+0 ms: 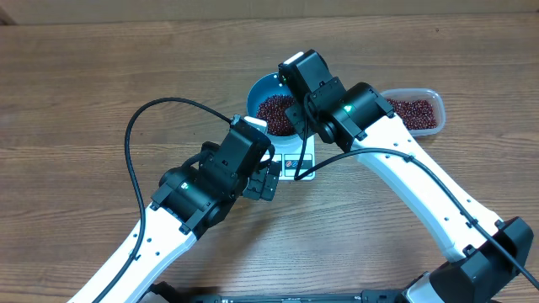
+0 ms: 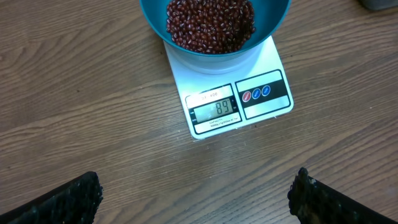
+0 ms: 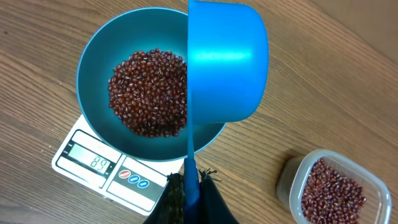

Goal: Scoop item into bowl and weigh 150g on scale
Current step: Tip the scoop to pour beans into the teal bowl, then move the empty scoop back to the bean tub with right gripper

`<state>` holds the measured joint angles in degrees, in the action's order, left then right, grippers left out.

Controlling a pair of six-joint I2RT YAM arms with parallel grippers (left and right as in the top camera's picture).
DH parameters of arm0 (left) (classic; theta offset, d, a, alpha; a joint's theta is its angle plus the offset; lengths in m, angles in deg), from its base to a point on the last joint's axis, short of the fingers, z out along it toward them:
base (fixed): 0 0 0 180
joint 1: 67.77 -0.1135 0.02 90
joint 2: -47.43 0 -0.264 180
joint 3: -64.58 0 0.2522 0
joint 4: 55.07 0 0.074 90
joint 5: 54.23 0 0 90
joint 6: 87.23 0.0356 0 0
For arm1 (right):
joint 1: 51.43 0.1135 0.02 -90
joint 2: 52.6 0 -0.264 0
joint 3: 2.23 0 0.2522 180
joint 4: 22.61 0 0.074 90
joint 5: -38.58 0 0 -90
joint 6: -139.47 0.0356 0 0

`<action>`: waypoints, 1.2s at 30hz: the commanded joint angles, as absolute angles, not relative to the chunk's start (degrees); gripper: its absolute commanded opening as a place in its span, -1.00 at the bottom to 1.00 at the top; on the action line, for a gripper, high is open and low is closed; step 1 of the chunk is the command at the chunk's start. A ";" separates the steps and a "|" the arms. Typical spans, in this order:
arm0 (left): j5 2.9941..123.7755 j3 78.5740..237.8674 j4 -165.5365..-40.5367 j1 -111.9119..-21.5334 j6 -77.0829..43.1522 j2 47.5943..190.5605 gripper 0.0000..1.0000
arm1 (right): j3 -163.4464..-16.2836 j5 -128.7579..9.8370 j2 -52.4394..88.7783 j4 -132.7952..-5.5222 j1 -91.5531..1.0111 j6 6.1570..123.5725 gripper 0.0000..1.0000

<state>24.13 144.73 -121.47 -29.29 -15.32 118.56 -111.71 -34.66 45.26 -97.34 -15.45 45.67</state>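
The deep blue bowl (image 3: 93,68) stands on the white scale (image 3: 81,146), whose display shows 89. A heap of red-brown beans (image 3: 149,93) lies in the bowl. My right gripper (image 3: 191,186) is shut on the handle of a small blue scoop (image 3: 227,62). The scoop is turned on its side over the bowl's right rim, and its inside is hidden. My left gripper (image 2: 196,199) hangs open above bare table in front of the scale (image 2: 261,62), nothing between its fingers (image 2: 68,202). From overhead, the right wrist covers part of the bowl (image 1: 257,91).
A clear plastic tub (image 1: 414,111) holding more beans sits to the right of the bowl, also seen low right in the right wrist view as the tub (image 3: 333,190). Black cables loop over the wooden table (image 1: 84,101) beside both arms.
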 commanded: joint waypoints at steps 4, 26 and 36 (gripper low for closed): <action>23.76 146.00 -121.30 -29.60 -15.47 117.82 0.99 | -114.01 -36.65 42.81 -97.08 -17.15 51.23 -0.92; 23.76 146.00 -121.30 -29.60 -15.47 117.82 0.99 | -113.83 -36.85 37.44 -109.36 -44.80 54.02 -0.92; 23.76 146.00 -121.30 -29.60 -15.47 117.82 0.99 | -113.83 -31.12 46.59 -110.30 -44.80 59.77 -0.92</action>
